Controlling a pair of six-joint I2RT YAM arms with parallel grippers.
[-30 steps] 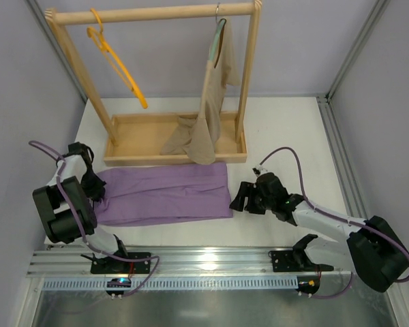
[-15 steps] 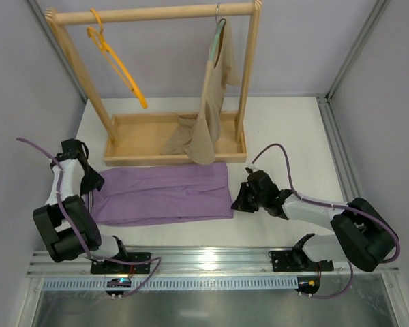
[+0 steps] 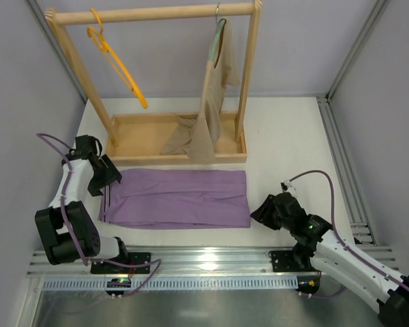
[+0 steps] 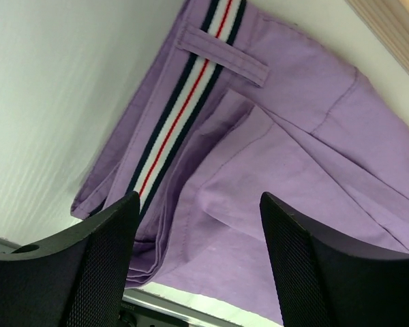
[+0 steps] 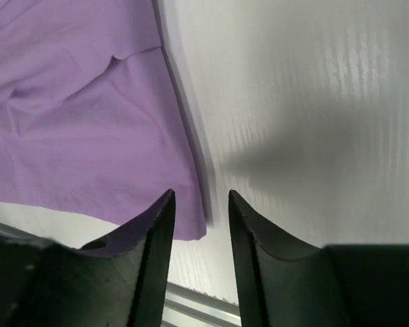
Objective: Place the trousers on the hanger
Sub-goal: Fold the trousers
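- Looks like the pick-up step: trousers (image 3: 180, 199) folded lengthwise, flat on the table (image 3: 286, 136) just in front of the wooden rack (image 3: 150, 13), nothing lifted yet.
- Take the waistband end first: lower the left gripper (image 4: 199, 204) straight down over the striped waistband (image 4: 184, 95), on the side of the rack's left post, and close on all folded layers at once, not only the top one.
- Pinch well in from the edge so the cloth cannot slip out when raised.
- Move the right gripper (image 5: 201, 197) onto the hem end, on the side of the rack's right post, and catch the hem corner before any lift; keep both ends level so the cloth stays taut enough to feed over the hanger (image 3: 119, 68).
- Mind the hanger: hooked on the rack's top rail near its left end, hanging tilted, well apart from the trousers; steer clear of the beige garment (image 3: 211, 102) at the rack's right end.
- Left gripper: spread wide, holding nothing, right above the waistband end, fabric showing between the fingers.
- Right gripper: parted by a narrow gap, pinching nothing, just beyond the hem edge over bare table, hem corner showing through the gap.
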